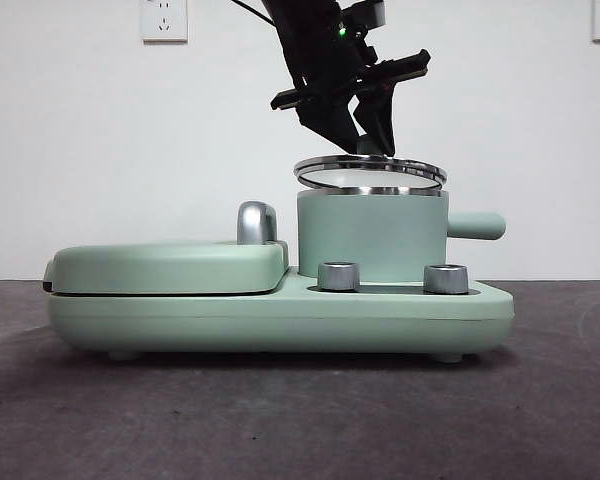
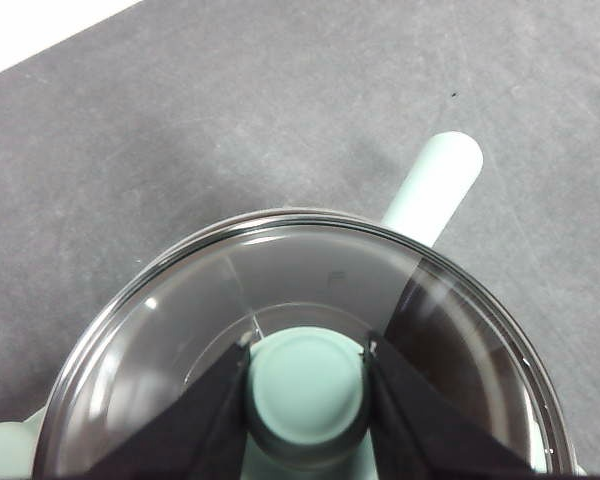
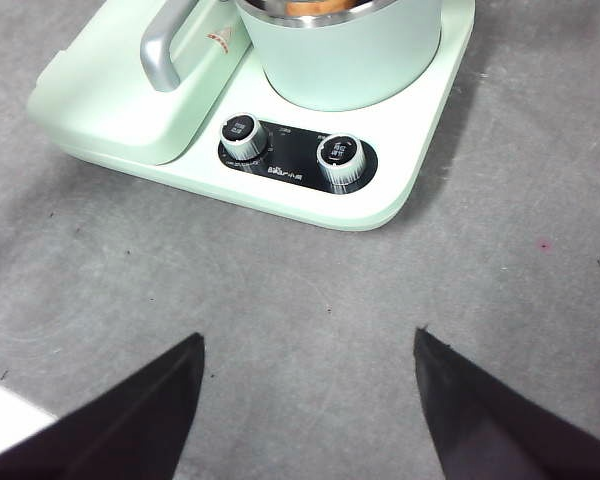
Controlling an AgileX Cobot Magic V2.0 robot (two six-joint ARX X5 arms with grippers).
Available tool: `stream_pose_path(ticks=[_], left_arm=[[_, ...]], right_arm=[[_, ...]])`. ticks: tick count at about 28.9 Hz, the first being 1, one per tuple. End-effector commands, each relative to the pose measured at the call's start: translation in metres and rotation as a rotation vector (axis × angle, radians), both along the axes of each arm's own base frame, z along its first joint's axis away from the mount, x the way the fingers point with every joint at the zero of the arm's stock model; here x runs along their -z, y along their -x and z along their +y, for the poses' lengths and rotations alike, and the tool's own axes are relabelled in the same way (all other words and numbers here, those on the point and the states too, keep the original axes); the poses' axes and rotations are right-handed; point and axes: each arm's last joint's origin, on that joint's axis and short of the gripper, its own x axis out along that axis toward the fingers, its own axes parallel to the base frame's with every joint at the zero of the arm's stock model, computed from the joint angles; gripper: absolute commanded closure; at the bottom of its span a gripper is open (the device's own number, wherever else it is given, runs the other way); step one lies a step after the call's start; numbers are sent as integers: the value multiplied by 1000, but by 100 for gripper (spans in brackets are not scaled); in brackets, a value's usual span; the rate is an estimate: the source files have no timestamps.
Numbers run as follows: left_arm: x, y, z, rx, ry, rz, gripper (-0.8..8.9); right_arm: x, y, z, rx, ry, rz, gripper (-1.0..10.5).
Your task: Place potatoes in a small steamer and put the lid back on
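The left gripper (image 1: 365, 140) (image 2: 307, 375) is shut on the mint-green knob (image 2: 307, 395) of the glass lid (image 1: 370, 170) (image 2: 280, 290). It holds the lid slightly tilted, just above the steel rim of the small steamer (image 1: 372, 235) (image 3: 340, 55). The steamer's stubby side handle (image 1: 475, 225) (image 2: 435, 185) sticks out past the lid. A sliver of the light-brown potato (image 3: 310, 5) shows inside the steamer rim in the right wrist view. The right gripper (image 3: 308, 340) is open and empty over the table in front of the appliance.
The steamer stands on a mint-green appliance base (image 1: 280, 320) with two silver dials (image 1: 339, 276) (image 1: 446, 278). A flat griddle cover (image 1: 170, 265) with a silver handle (image 1: 256, 222) (image 3: 165, 45) lies beside it. Dark grey tabletop (image 3: 280, 300) surrounds the base.
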Motion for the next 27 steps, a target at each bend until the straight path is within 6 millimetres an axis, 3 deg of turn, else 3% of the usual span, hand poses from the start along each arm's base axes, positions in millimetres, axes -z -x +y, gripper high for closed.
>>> stream_pose_path(ticks=[1,27], left_arm=[[-10,-2,-5,14,29,-51,791],[10,-12,-12,1,25,-23,787]], right_arm=[[-2,0,1,1,-15,-3,613],[-2,0,1,0,-15,-2,613]])
